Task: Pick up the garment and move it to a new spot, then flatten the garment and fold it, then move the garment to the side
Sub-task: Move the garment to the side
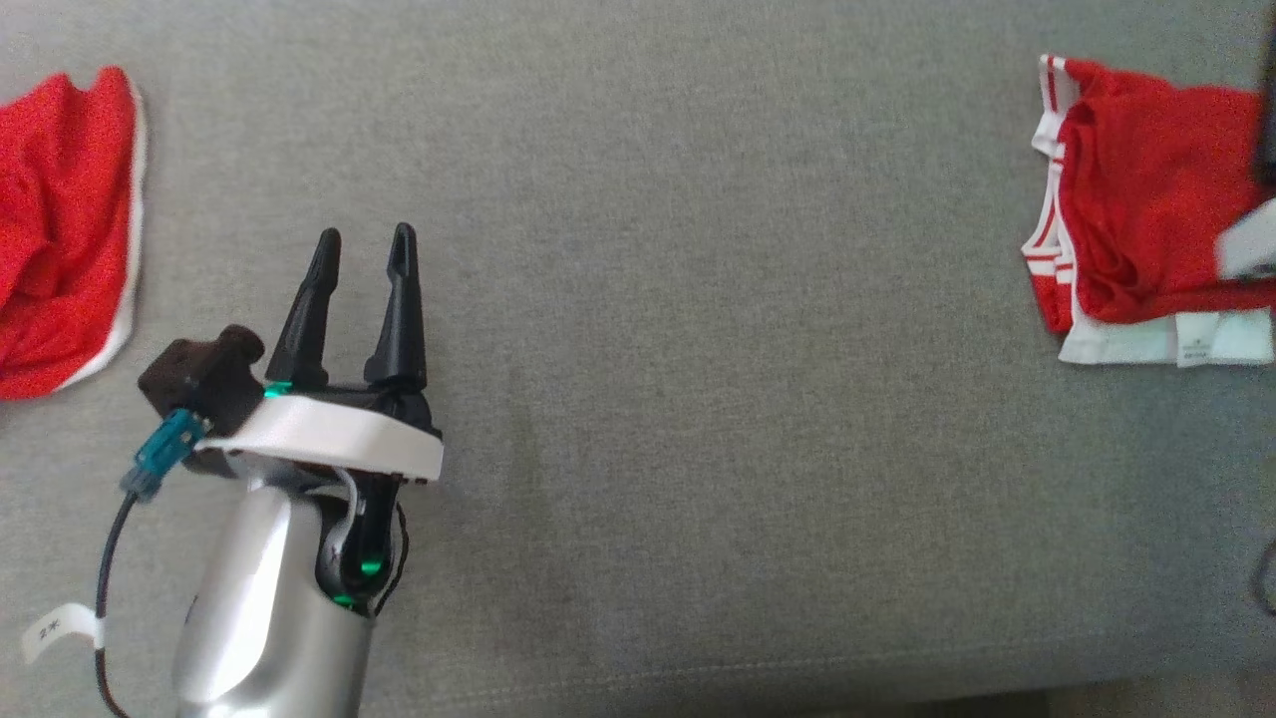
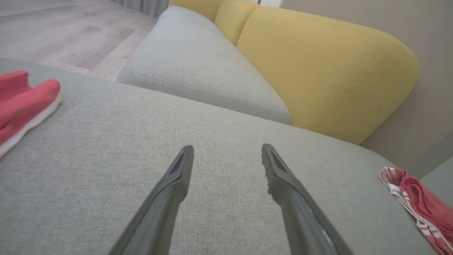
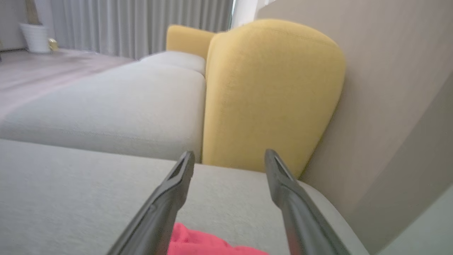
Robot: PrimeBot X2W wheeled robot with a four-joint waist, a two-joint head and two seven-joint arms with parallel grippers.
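The folded red garment [image 1: 1146, 229], edged with white bands and a white label, lies flat at the right end of the grey seat cushion [image 1: 718, 299]. The head view gives its layered outline. The left wrist view catches its striped corner at that same end. The right wrist view shows a patch of red cloth low between the fingers of the right gripper [image 3: 230, 154], which is spread wide over the cloth with nothing clamped. In the head view a blurred dark and pale shape overlaps the garment's right side; I cannot tell what it is.

A crumpled red garment [image 1: 60, 229] with a white edge lies at the cushion's left end. The left gripper [image 1: 365, 239] is over the cushion's bare fabric, nearer that end but apart from the cloth, its fingers parted and empty.

Past the cushion's far edge, the wrist views show a yellow backrest [image 2: 318, 78], another grey seat [image 2: 191, 67] and a wood floor [image 2: 53, 32]. The right wrist view adds curtains [image 3: 141, 24] and a white pot [image 3: 35, 37].
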